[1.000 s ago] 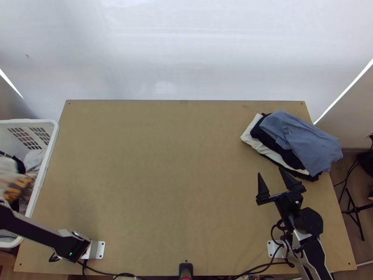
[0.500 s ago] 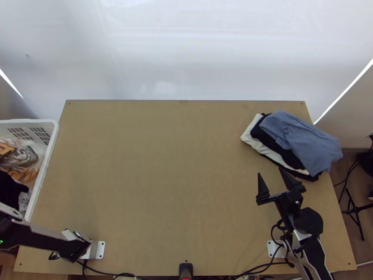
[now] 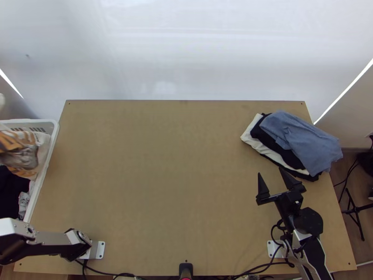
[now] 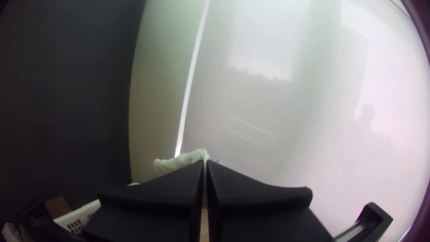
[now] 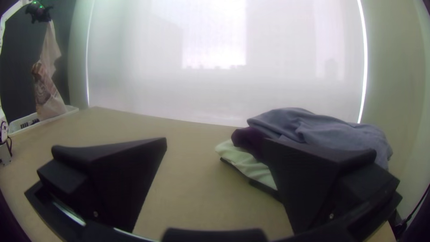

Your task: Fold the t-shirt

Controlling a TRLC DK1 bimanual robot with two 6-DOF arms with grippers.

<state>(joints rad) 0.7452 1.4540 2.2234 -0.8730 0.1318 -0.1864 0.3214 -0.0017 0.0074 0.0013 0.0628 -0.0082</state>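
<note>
A whitish t-shirt with an orange and grey print (image 3: 23, 154) hangs bunched above the basket at the table's left side. In the right wrist view the t-shirt (image 5: 47, 89) dangles lengthwise from my left gripper (image 5: 40, 19), its lower part at the basket. The left wrist view has my left gripper (image 4: 205, 164) shut on it, pale cloth (image 4: 181, 161) beyond the tips. Its exact held part cannot be told. My right gripper (image 3: 270, 171) stands open, nothing between its fingers, just in front of the clothes pile; its own view shows the right gripper (image 5: 215, 142) with fingers wide apart.
A pile of folded clothes, blue-grey garment (image 3: 303, 140) on top of black and white ones, lies at the table's right side. The white basket (image 3: 44, 172) at the left holds dark and patterned cloth. Bare wood (image 3: 158, 172) spreads across the middle of the table.
The printed t-shirt has risen out of the basket's contents and shifted toward its far side, in my left gripper. The left arm's links have swung; the right arm has kept still.
</note>
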